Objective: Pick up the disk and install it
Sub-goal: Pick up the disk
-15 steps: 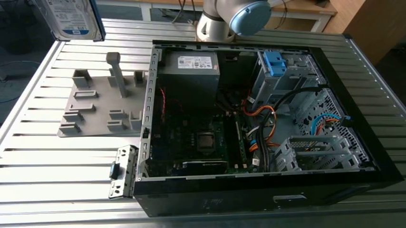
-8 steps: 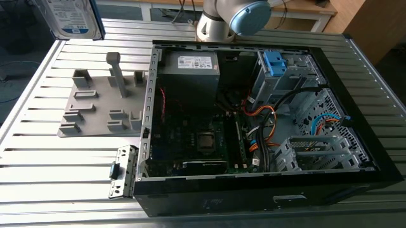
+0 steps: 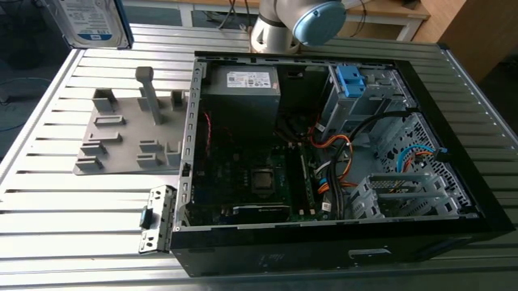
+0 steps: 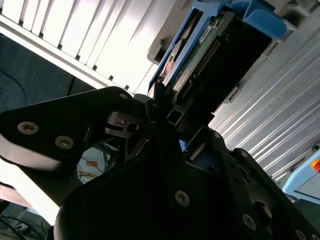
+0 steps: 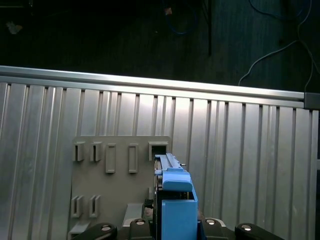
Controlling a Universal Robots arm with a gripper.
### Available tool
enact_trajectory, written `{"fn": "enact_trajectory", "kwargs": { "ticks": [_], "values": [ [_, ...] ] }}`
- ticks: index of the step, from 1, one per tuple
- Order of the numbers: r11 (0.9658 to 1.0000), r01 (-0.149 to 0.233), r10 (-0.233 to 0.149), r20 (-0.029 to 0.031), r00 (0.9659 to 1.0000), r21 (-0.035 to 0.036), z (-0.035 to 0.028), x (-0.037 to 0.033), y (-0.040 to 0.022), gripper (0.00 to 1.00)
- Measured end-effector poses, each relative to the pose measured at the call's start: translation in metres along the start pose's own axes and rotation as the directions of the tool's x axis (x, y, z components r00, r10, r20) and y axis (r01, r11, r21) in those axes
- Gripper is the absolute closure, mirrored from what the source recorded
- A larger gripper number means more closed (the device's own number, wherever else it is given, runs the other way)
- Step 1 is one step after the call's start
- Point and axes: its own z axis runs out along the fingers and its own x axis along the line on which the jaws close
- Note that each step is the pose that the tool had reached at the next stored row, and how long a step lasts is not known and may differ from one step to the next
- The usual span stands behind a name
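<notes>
1. Currently my gripper is clamped on the disk. In the second wrist view my dark fingers close against its near end, and its circuit-board side and connector row face the camera.
2. In the exterior view the disk hangs upright in the air at the exterior view's upper left. Its white-and-blue label faces the camera, with the blue caddy along one edge.
3. In the first wrist view I see the disk edge-on, the blue caddy nearest the lens. It is above the grey fixture plate, which lies on the slatted metal table.
4. In the exterior view the fixture plate lies flat on the table just beside the open computer case, on the exterior view's left. One upright post rises from it.
5. Inside the case, a blue bracket sits in the drive cage near the grey box with a white sticker.
6. The disk is well apart from the case.
</notes>
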Motion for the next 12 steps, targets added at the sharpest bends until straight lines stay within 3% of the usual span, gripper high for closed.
{"fn": "enact_trajectory", "kwargs": {
  "ticks": [12],
  "values": [
    [1.0000, 0.000, 0.000, 0.0000, 1.0000, 0.0000, -0.0082, -0.0005, 0.0003, 0.64]
  ]
}}
